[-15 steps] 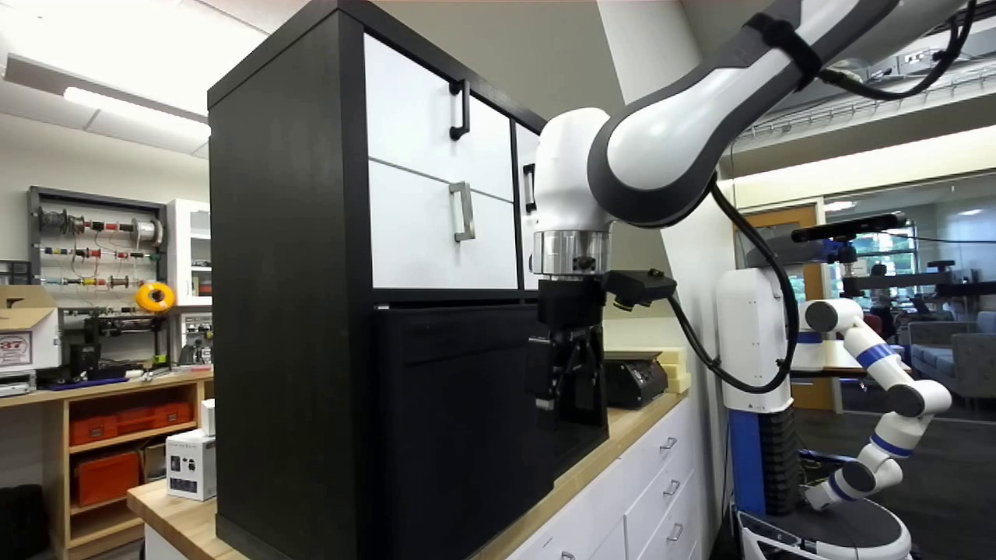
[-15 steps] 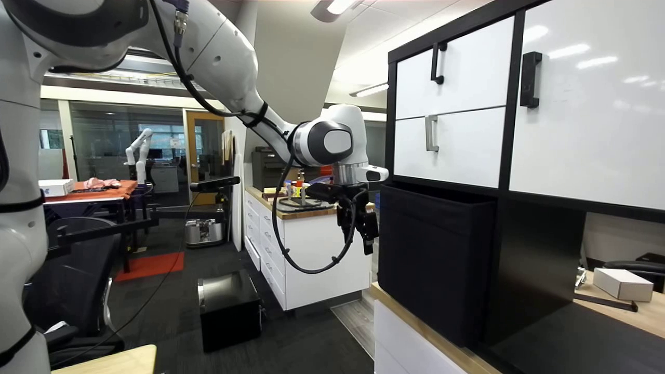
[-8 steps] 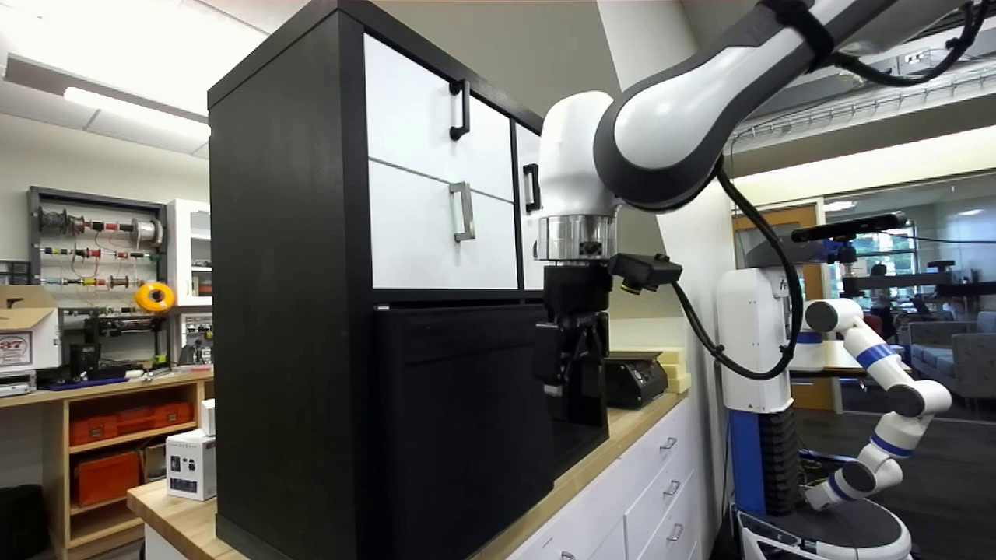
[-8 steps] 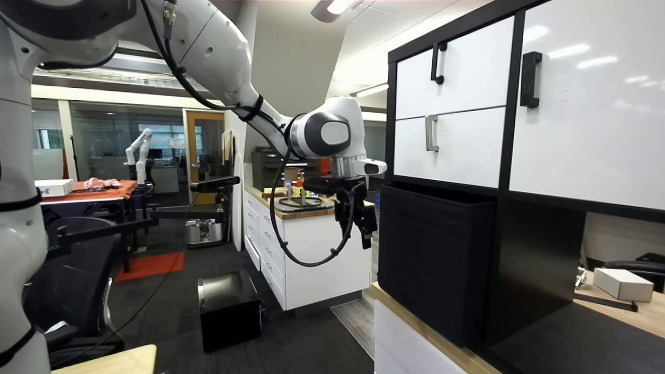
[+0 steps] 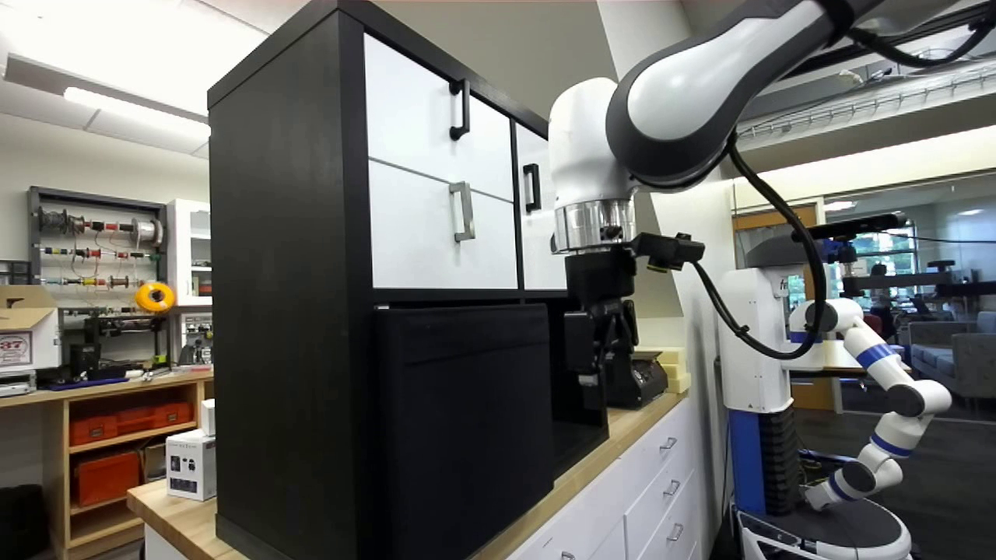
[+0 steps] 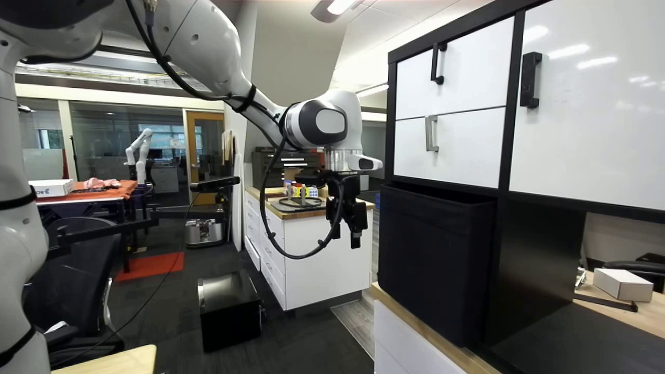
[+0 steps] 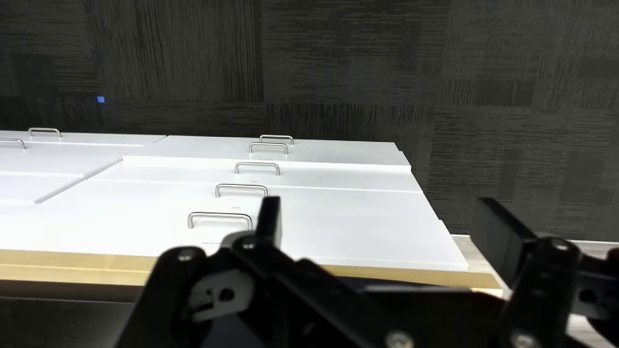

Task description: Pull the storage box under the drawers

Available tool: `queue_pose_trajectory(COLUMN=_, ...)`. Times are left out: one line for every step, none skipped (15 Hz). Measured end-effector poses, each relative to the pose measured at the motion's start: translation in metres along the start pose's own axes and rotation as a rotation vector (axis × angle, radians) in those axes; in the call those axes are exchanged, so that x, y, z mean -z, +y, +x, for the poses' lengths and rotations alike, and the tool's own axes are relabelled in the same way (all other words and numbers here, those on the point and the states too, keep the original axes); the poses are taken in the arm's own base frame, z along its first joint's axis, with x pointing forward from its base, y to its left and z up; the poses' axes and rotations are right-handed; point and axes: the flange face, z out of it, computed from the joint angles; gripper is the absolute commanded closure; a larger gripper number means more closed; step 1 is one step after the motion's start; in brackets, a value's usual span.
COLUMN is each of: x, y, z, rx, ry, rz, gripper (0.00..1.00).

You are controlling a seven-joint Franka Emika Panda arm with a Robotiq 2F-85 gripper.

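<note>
Clear of the storage box [image 6: 431, 254], the fingers [image 7: 503, 237] stand wide apart, grasping nothing.

Storage box [image 6: 431, 265]: matt black, cloth by its look, with a hem-like line below the rim. Drawers [image 5: 420, 233]: smooth white fronts, which we enter as low-sheen; upper handle [image 5: 465, 110] black, material uncertain to us, lower handle [image 5: 468, 210] grey metal, brushed-looking. Door [image 6: 597, 130]: glossy white, mirroring lamps. Cabinet frame [image 5: 280, 311]: black, dull, faintly grained. Counter [image 5: 626, 429]: pale wood. Base cabinet [image 7: 362, 217]: smooth white, thin pulls [image 7: 220, 214] of bare metal. Arm [image 5: 700, 93]: smooth white shell, shiny metal collar [image 5: 594, 224]. Gripper [image 7: 382, 227]: black, with metal screws; its pads we see as smooth. Floor [image 7: 338, 63]: dark carpet, streaked and rough-looking.
</note>
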Motion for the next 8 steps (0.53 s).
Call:
queue_pose_trajectory(x=0.001, y=0.002, z=-0.004, rx=-0.002, ry=-0.006, rz=-0.002, gripper=0.0)
queue_pose_trajectory(x=0.002, y=0.004, z=-0.007, rx=-0.005, ry=-0.011, rz=-0.004, gripper=0.0)
queue_pose_trajectory(x=0.003, y=0.006, z=-0.011, rx=-0.007, ry=-0.016, rz=-0.006, gripper=0.0)
queue_pose_trajectory(x=0.005, y=0.008, z=-0.015, rx=-0.01, ry=-0.02, rz=-0.008, gripper=0.0)
queue_pose_trajectory(x=0.007, y=0.01, z=-0.019, rx=-0.013, ry=-0.022, rz=-0.009, gripper=0.0)
queue_pose_trajectory(x=0.01, y=0.013, z=-0.022, rx=-0.017, ry=-0.019, rz=-0.01, gripper=0.0)
queue_pose_trajectory(x=0.013, y=0.015, z=-0.025, rx=-0.02, ry=-0.015, rz=-0.01, gripper=0.0)
queue_pose_trajectory(x=0.017, y=0.018, z=-0.028, rx=-0.024, ry=-0.009, rz=-0.009, gripper=0.0)
